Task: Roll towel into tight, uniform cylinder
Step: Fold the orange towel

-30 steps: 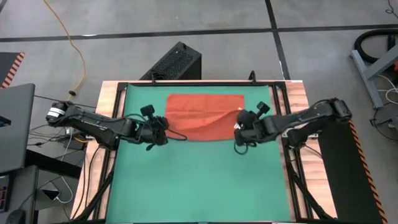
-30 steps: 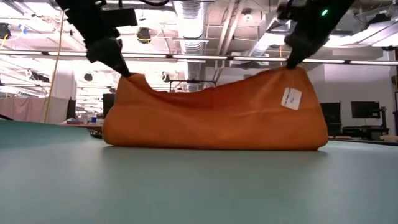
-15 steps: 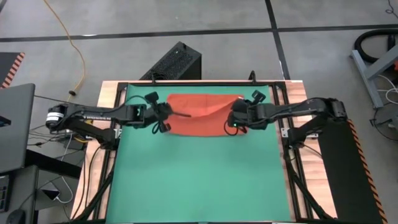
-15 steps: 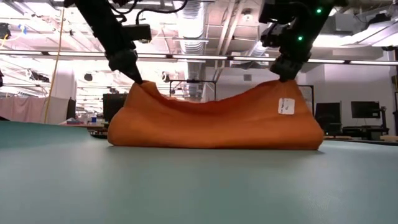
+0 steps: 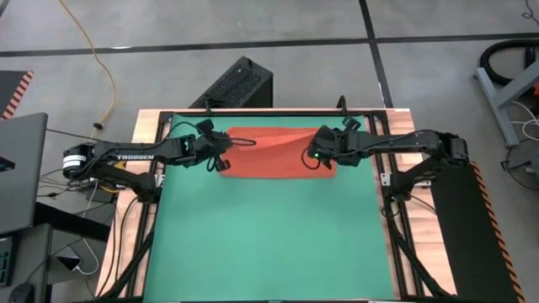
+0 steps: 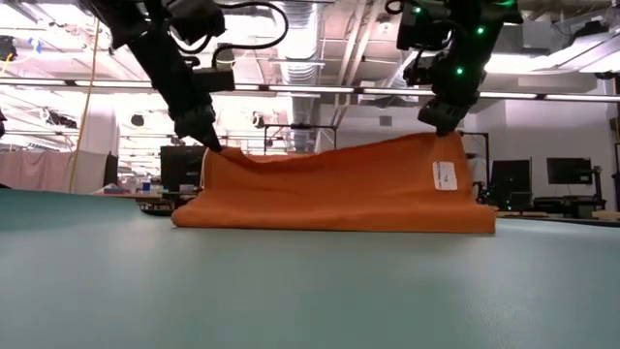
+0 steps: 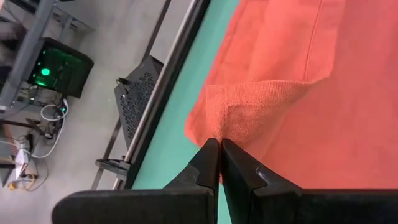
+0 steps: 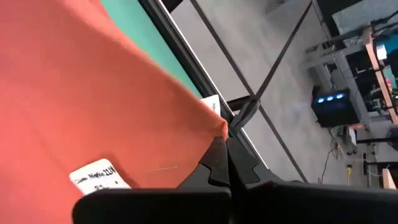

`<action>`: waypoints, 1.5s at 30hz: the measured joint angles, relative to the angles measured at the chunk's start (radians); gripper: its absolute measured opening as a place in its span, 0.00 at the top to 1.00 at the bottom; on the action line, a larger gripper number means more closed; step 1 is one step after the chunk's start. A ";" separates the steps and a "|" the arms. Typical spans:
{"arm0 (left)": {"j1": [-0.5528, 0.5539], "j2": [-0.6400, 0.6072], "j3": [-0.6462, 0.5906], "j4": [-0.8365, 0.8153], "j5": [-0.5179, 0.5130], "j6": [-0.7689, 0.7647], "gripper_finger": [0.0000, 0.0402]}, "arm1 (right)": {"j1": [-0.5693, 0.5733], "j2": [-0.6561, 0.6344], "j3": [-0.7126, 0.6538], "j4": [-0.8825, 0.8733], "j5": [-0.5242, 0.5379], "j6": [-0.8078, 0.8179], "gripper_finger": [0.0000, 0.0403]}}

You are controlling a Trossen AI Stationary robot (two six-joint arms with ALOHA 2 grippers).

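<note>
Both corners of the towel (image 5: 274, 156) have been carried toward the far edge of the green mat (image 5: 269, 236) since a second ago, so the near half is now folded over the far half and the cloth lies narrower and lower. The left gripper (image 5: 221, 157) is pinched fully shut on the left corner, the right gripper (image 5: 317, 156) fully shut on the right corner, just beside the white tag (image 6: 444, 174). The towel lies at the far side of the mat, on the counter (image 5: 150, 126). A fold, rather than a roll, seems to have been made, though the layering is hard to judge from above; tight rolling is judged not yet begun. No containers are seen on the counter.
</note>
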 joint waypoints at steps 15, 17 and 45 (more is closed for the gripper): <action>0.052 0.000 0.000 0.012 0.133 -0.014 1.00 | -0.070 0.000 0.000 0.049 -0.159 -0.029 1.00; 0.052 0.000 0.000 0.013 0.130 -0.014 1.00 | -0.072 0.003 0.000 0.051 -0.164 -0.026 0.98; 0.151 0.001 -0.241 0.314 0.237 0.037 0.86 | -0.281 0.269 0.000 0.172 -0.167 -0.070 0.82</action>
